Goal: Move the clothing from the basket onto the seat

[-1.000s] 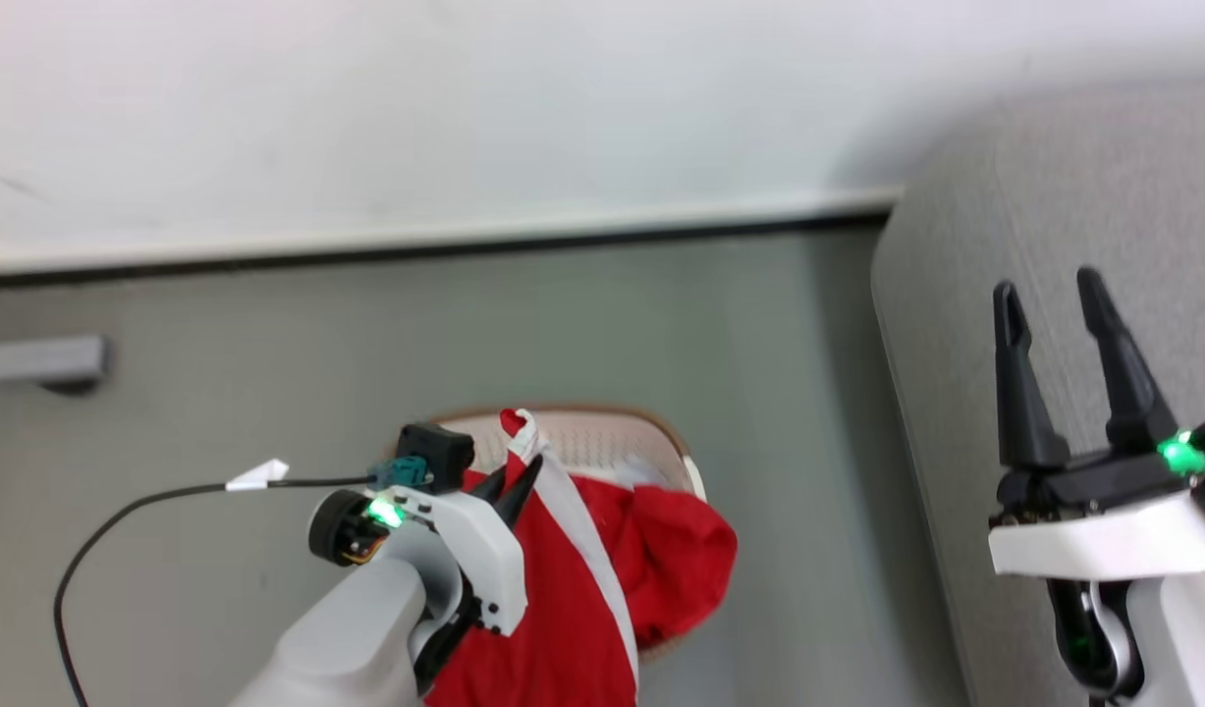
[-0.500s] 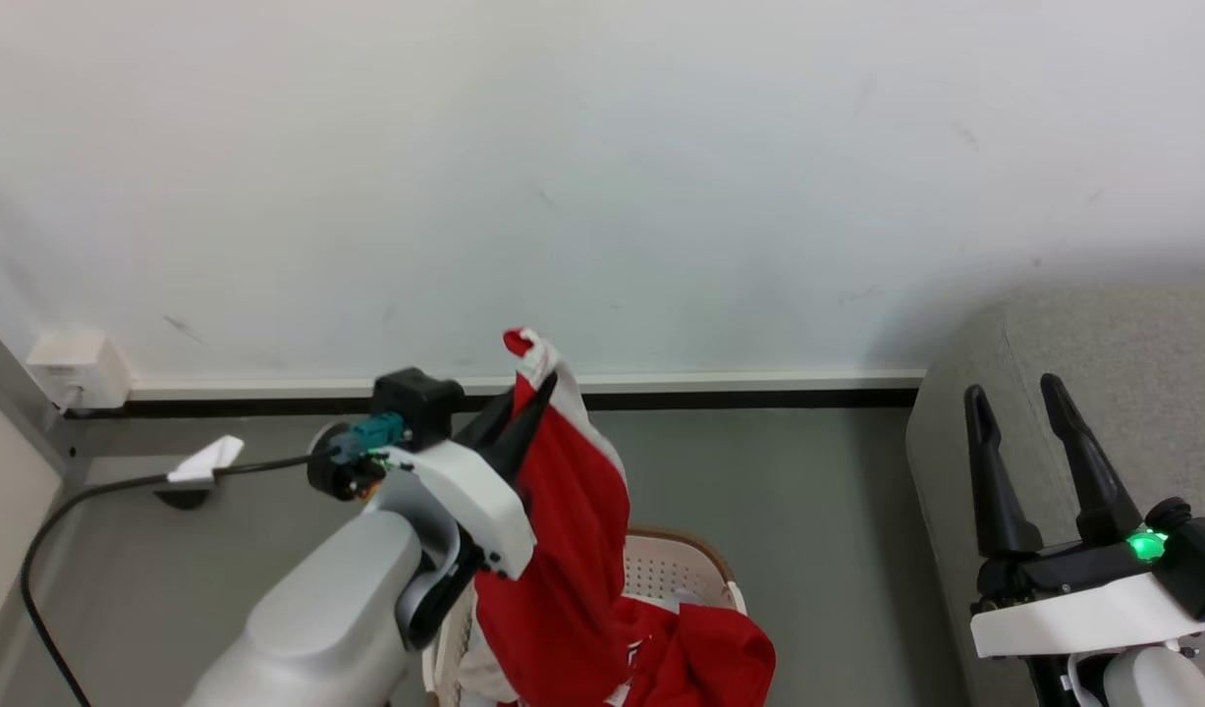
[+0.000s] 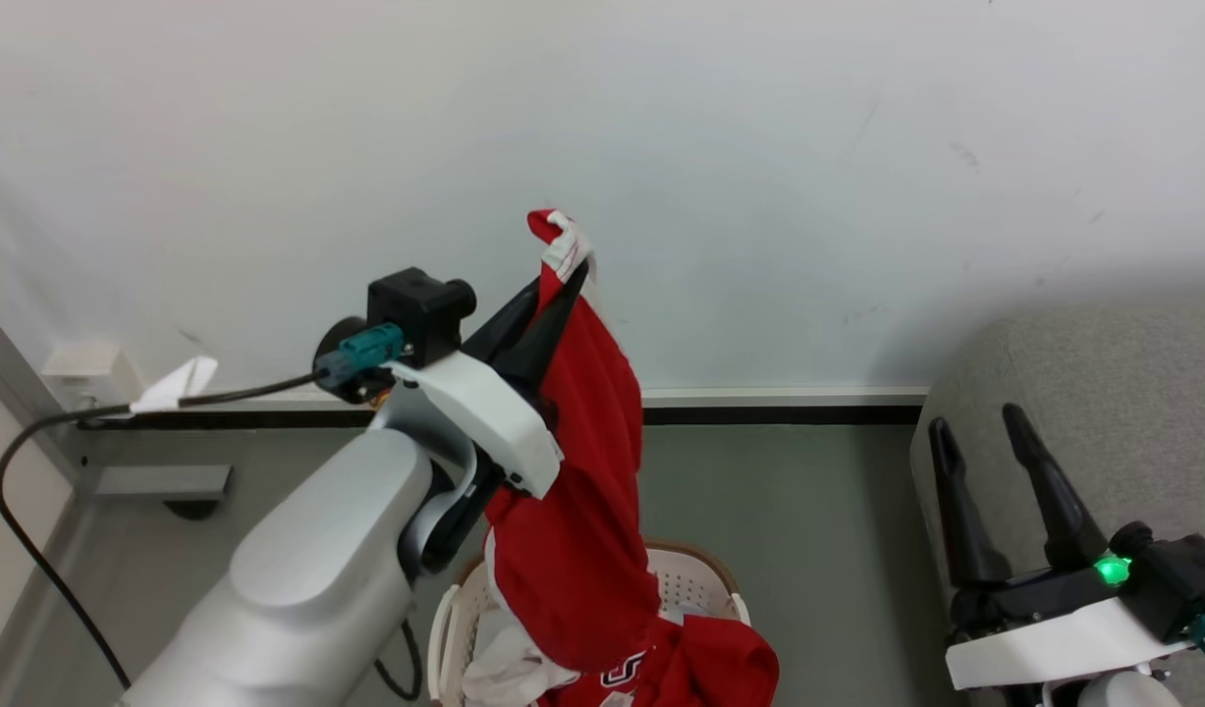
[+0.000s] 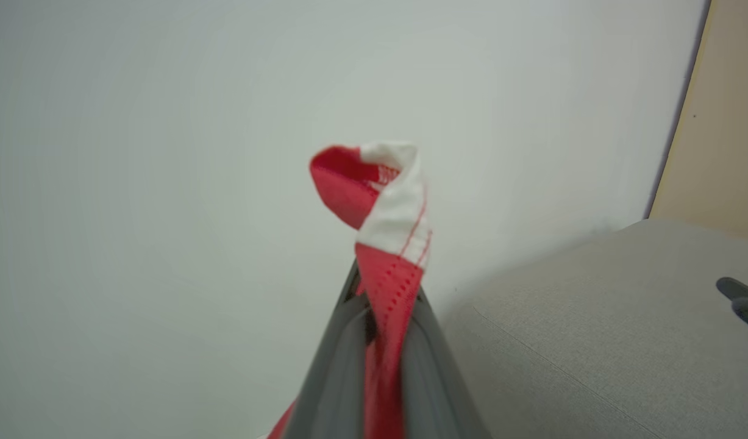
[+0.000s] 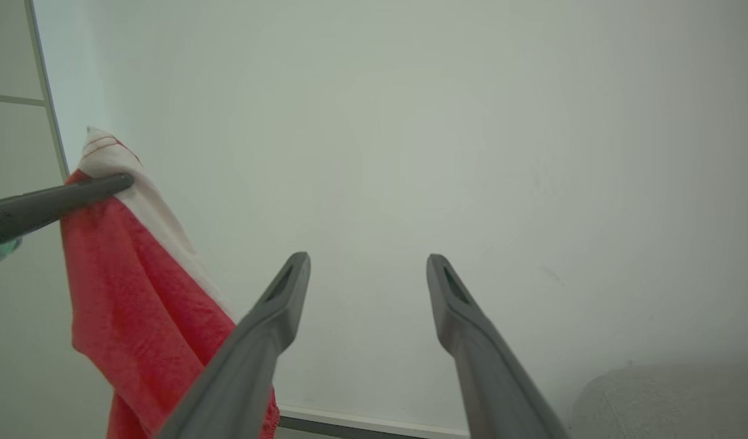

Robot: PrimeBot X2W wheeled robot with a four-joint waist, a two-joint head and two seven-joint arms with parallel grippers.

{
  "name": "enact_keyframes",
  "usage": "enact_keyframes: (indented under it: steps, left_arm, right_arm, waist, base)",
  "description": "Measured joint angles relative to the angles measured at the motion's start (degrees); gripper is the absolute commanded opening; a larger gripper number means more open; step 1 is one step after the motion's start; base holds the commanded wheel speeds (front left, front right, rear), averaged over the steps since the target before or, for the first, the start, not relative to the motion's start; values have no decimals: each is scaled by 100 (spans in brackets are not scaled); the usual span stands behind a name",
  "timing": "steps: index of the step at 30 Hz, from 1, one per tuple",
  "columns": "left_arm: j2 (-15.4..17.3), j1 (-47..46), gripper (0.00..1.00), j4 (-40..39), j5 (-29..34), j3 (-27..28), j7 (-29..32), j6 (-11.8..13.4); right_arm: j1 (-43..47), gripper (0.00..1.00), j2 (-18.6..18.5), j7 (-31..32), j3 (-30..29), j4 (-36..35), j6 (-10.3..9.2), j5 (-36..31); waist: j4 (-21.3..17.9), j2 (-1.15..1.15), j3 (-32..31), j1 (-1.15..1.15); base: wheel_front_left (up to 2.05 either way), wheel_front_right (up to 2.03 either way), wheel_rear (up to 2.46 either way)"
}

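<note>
Head view, one raised garment [image 3: 575, 491], one draped garment [image 3: 725, 670], one basket [image 3: 688, 587]

The grey floor [image 3: 818, 530] bears the cream basket [image 3: 695, 579] and, apart to its right, the grey seat [image 3: 1103, 383].

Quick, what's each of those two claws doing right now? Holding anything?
Left gripper: closed on the red garment, which hangs over the basket.
Right gripper: open, holding nothing.
</note>
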Motion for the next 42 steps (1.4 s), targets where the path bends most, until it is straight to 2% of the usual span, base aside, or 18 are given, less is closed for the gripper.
enact_keyframes:
  steps: [9, 14, 21, 24, 32, 42]
  left_arm:
    - [1, -83, 0, -292, 8, -42, 181, 126]
    - [-65, -132, 0, -290, 7, -82, 220, 126]
    - [-278, -331, 0, -171, -5, -148, 249, 87]
    - [-408, -419, 0, -98, -10, -215, 255, 41]
    - [-797, -522, 0, -20, -159, -371, 272, -222]
    - [-1137, -511, 0, -320, -398, -746, 458, -409]
  right_arm:
    - [27, 100, -113, 0, 591, -43, 0, 196]
    - [24, 100, -264, 0, 1193, -78, 0, 392]
    - [-240, 100, -241, 0, 2109, 378, 0, 531]
    - [-489, 100, -263, 0, 2446, 794, 0, 382]
    - [-905, 100, -14, -1, 2654, 1828, 0, 288]
    - [-1059, 100, 350, -2, 1982, 2813, 1, -210]
  waist:
    - [51, 0, 54, 1]
    - [129, 0, 63, 1]
    - [284, 0, 82, 1]
    - [377, 0, 84, 1]
    - [716, 0, 59, 1]
    - [1260, 0, -16, 1]
  base:
    - [0, 0, 0]
    - [0, 0, 0]
    - [0, 0, 0]
    - [0, 0, 0]
    - [0, 0, 0]
    - [0, 0, 0]
